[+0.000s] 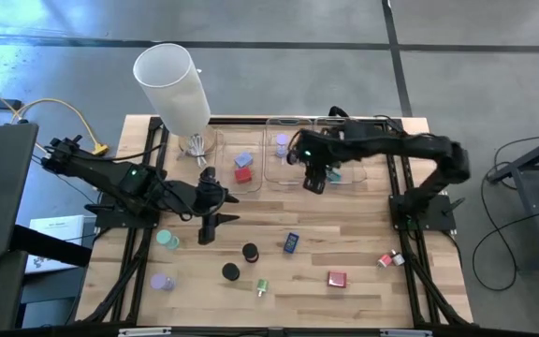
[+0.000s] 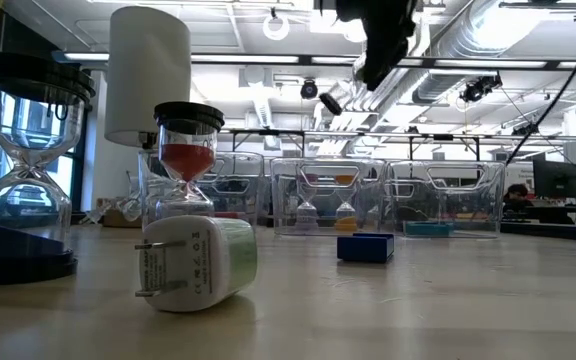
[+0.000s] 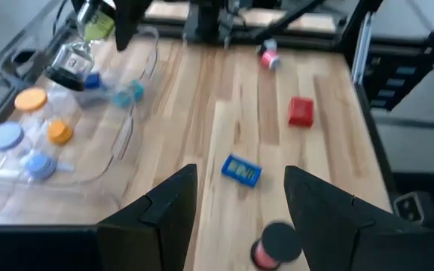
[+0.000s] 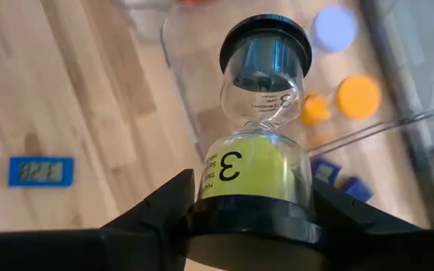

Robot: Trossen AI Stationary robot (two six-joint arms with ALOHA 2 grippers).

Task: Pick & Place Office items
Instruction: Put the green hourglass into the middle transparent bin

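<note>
My right gripper (image 4: 251, 218) is clamped on a green-sand hourglass (image 4: 262, 128) by its black end cap, and I hold it in the air over the middle clear tray (image 1: 279, 164), well above the tabletop (image 1: 344, 234). My left gripper (image 3: 239, 203) hangs over the middle of the table with its fingers parted and nothing between them.

The job looks partway done. A red block and a purple piece already lie in the left-hand tray (image 1: 223, 178), and lavender, orange and teal timers rest in the trays under my right arm. Plenty is left loose on the wood — two black-capped timers (image 1: 251, 252), a blue clip-like piece (image 1: 292, 242), a red block (image 1: 337, 279), a teal cap, a lavender cap, a small green piece and a pink-and-red bit near the right edge.

The hourglass's long axis runs straight out from my fingers, free cap leading, pointed down and outward at the tray, with its green sand at the gripped end.
</note>
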